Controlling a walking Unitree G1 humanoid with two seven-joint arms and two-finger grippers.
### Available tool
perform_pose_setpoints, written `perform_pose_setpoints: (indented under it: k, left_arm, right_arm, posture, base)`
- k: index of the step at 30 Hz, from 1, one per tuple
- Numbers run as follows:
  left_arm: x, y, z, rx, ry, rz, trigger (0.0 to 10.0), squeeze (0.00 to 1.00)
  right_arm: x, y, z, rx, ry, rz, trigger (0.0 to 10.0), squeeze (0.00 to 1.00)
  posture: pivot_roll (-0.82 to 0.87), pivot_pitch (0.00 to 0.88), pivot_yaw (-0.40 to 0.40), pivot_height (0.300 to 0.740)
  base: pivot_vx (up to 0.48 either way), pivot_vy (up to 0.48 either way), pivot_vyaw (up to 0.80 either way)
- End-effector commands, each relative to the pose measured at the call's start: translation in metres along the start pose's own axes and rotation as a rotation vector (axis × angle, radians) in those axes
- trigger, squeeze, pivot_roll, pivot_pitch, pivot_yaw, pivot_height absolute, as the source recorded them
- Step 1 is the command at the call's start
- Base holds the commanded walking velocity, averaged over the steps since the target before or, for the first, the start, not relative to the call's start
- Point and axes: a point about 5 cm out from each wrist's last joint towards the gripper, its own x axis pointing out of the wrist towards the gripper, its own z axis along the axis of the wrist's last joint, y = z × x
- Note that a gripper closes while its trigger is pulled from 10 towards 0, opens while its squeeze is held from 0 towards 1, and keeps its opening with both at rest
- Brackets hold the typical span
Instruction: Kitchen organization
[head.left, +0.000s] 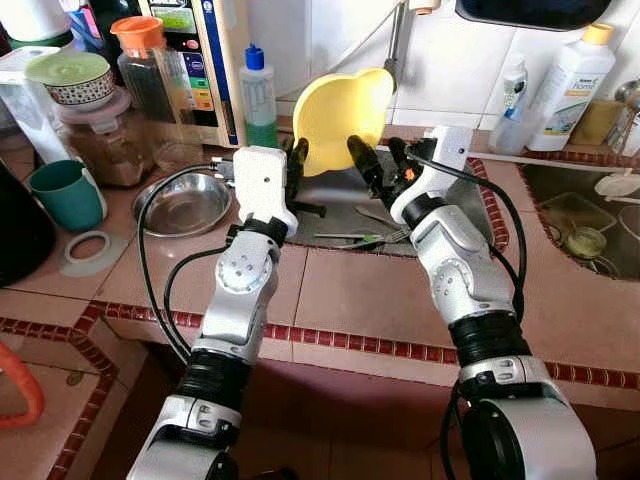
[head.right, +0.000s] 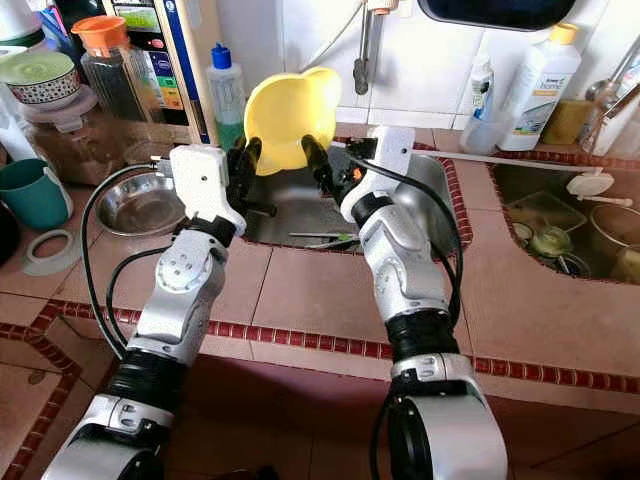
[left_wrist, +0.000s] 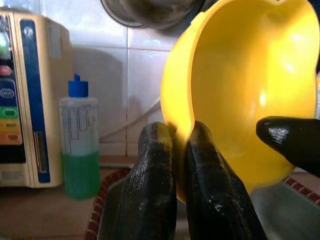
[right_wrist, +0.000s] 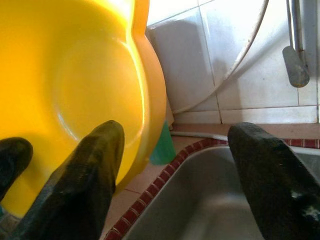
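The left gripper (left_wrist: 180, 165) pinches the rim of a yellow bowl (head.left: 342, 115), one finger inside and one outside, holding it tipped on edge above the sink (head.left: 345, 205). The right gripper (right_wrist: 175, 180) stands just beside the bowl with its fingers spread wide, one fingertip (right_wrist: 95, 155) near or against the inner wall, the other out over the basin.

The grip looks thin: only the lip is caught, so the bowl could swing or slip and drop onto the cutlery (head.left: 365, 237) lying in the sink. A careless closing of the right fingers might also knock it loose.

Both arms reach forward from the counter edge (head.left: 330, 345), forearms angled up and inward with the wrists well apart on either side of the bowl. A green soap bottle (head.left: 258, 95) stands against the tiled wall just behind; a steel dish (head.left: 185, 205) and a teal cup (head.left: 65, 192) sit on the counter to the left.
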Motion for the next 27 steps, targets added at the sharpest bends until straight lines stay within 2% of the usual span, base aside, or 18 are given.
perform_pose_setpoints:
  k: [1,12,25,26,27]
  left_arm:
    - [0.0011,-0.018,0.0086,-0.021,-0.039,-0.11,0.0,0.0]
    - [-0.0006,-0.024,0.0057,-0.032,-0.019,-0.143,0.0,0.0]
    - [-0.001,-0.0204,0.0026,-0.02,0.002,-0.136,0.0,0.0]
    - [-0.0014,-0.02,0.0012,-0.021,0.011,-0.132,1.4,0.0]
    - [-0.0019,-0.0195,-0.0004,-0.012,0.02,-0.127,5.3,0.0]
  right_arm:
    - [0.0056,-0.0015,0.0091,0.0,-0.027,-0.019,0.0,0.0]
    - [0.011,0.0024,0.0116,0.012,-0.043,0.012,0.0,0.0]
    - [0.0112,-0.0022,0.0124,0.011,-0.054,-0.006,0.0,0.0]
    - [0.0112,-0.002,0.0122,0.011,-0.055,-0.006,0.0,0.0]
    - [0.0112,-0.0017,0.0119,0.011,-0.054,-0.007,0.0,0.0]
  posture:
    - [0.02,0.047,0.015,0.74]
    - [0.02,0.047,0.015,0.74]
    - [0.02,0.044,0.016,0.74]
    - [0.02,0.042,0.015,0.74]
    - [0.02,0.042,0.015,0.74]
  base:
    - [0.0,0.0,0.0]
    - [0.0,0.0,0.0]
    - [0.0,0.0,0.0]
    - [0.0,0.0,0.0]
    - [0.0,0.0,0.0]
